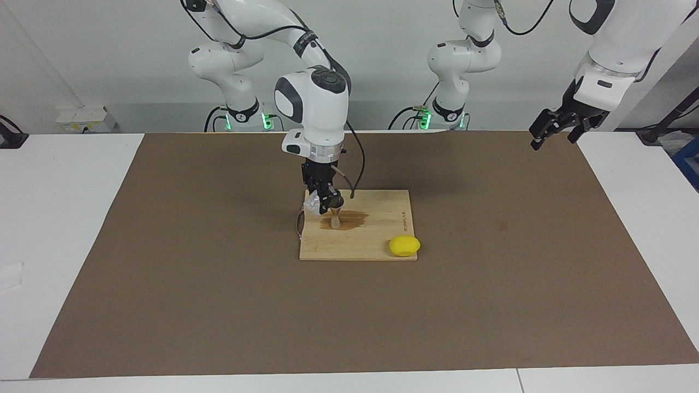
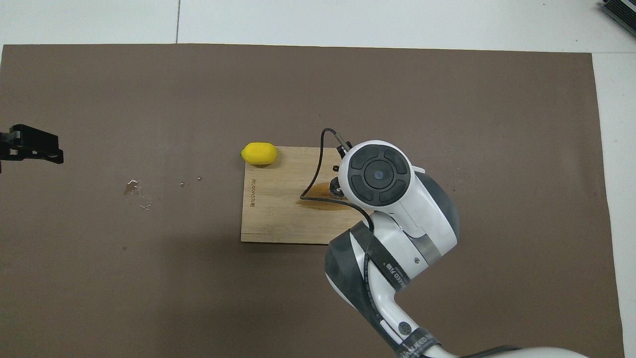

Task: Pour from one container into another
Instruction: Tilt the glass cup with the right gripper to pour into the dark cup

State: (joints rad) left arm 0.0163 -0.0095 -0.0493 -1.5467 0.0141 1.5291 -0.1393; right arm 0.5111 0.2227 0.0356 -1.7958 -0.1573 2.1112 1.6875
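Facing view: one glass cup, one jigger, one lemon, one board.

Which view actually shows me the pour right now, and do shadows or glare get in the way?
Facing view: the right hand holds the glass cup tilted over the jigger, both small and partly masked by the fingers; light is even, and the dark wet stain on the board shows clearly. Overhead view: the right arm's wrist covers the pour; soft shadow below the board, droplets glint on the mat.
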